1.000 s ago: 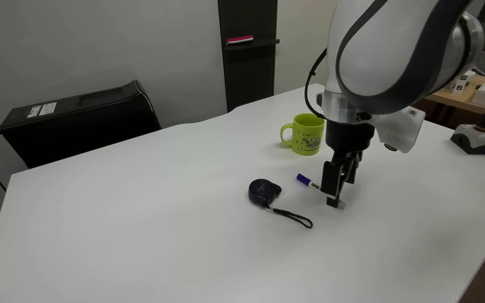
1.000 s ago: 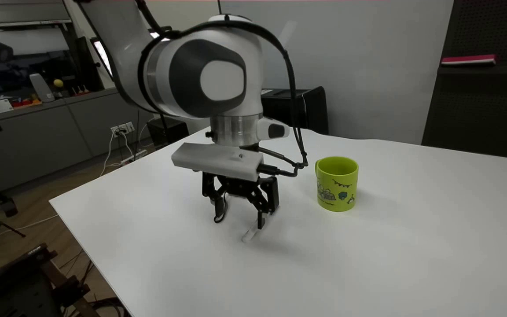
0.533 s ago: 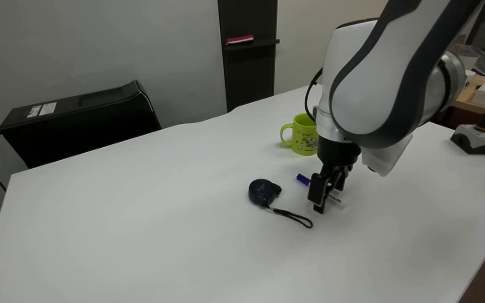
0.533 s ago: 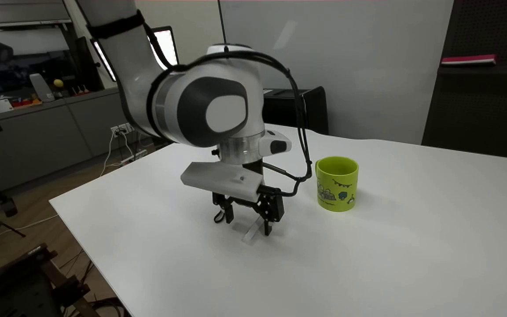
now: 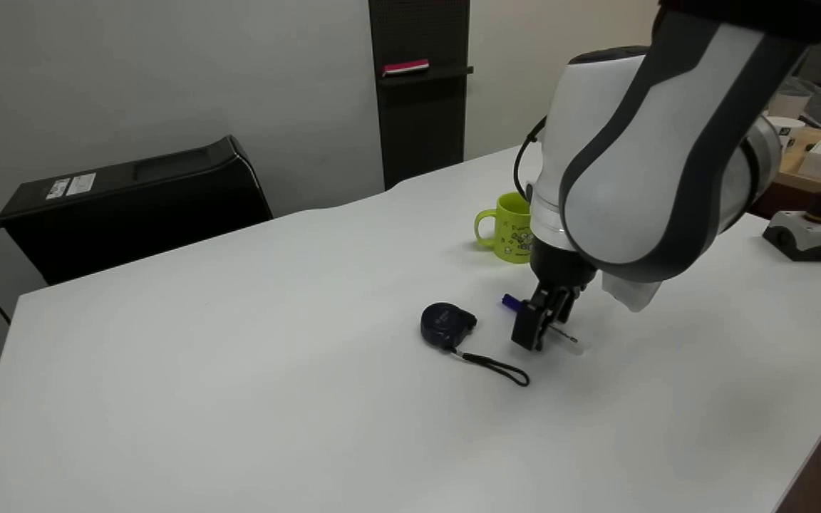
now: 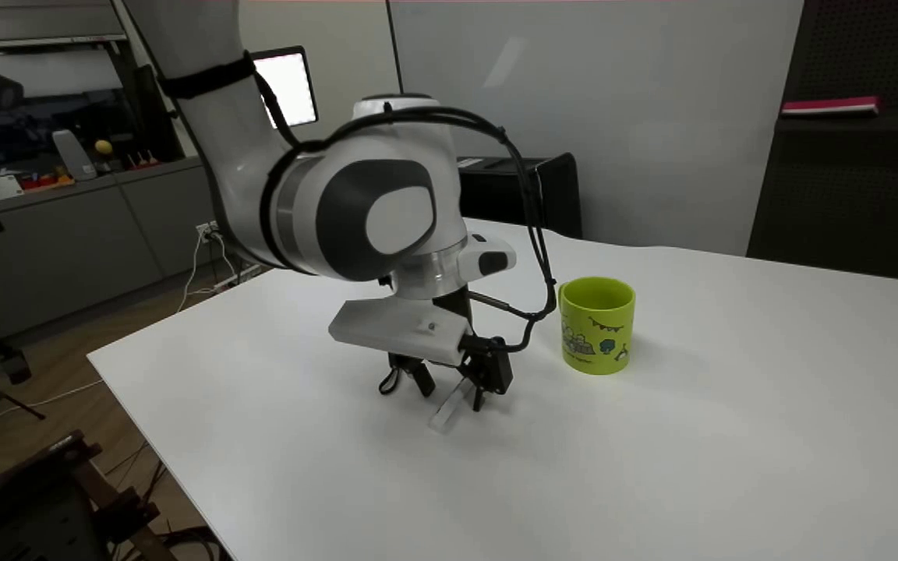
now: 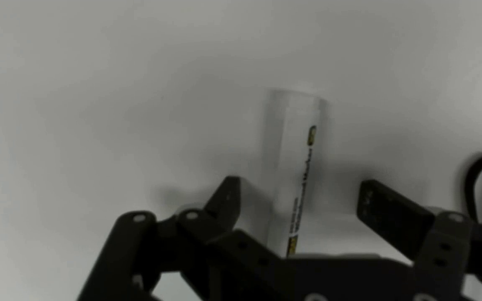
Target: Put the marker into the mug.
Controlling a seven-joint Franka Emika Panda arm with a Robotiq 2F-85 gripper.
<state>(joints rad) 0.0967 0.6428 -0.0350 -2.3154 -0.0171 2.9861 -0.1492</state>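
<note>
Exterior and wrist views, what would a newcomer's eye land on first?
Probably the white-and-gray robot arm, looming over the white table in both exterior views. Next, perhaps, the yellow-green mug, upright on that table. The wrist view draws the eye to the white marker, the open gripper straddling it.

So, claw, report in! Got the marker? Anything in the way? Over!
Claw open, jaws either side of the marker. It's lying flat, not gripped. Black cord loop close by, outside the jaws: probably no bother.
</note>
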